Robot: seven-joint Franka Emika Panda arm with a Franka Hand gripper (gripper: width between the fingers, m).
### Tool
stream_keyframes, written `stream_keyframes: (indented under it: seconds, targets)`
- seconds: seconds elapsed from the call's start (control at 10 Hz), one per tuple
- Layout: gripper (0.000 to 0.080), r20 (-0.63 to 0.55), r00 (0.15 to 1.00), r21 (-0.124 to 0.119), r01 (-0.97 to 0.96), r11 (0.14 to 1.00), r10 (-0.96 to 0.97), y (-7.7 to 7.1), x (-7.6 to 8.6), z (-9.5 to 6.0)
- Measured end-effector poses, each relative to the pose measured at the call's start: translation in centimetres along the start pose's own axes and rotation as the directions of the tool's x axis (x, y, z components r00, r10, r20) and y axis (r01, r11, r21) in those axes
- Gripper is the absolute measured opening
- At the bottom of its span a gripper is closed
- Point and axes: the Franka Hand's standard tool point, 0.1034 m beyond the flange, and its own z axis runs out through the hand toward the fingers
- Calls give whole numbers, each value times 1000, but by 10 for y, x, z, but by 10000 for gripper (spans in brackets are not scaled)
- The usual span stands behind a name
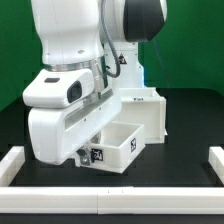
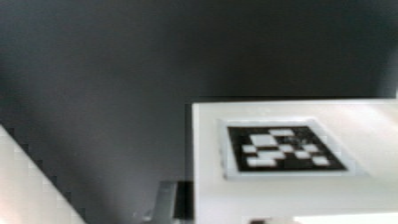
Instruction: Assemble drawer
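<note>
White tray (image 1: 125,140) w/ tag (image 1: 97,155) seems in front of housing (image 1: 150,105); pincer hidden, can't tell grip.

exterior view sits low, close, facing the arm (image 1: 70,50) across the table (image 1: 190,115). wrist view looks down, very close, on the drawer (image 2: 267,112); both share table and drawer.
</note>
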Motion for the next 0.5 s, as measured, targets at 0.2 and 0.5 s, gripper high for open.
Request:
stream_keyframes:
  seconds: [0.2, 0.5]
  targets:
    - [38, -4, 995, -34, 100, 994, -100, 35, -15, -8]
    - [38, -3, 991, -48, 133, 990, -134, 40, -21, -8]
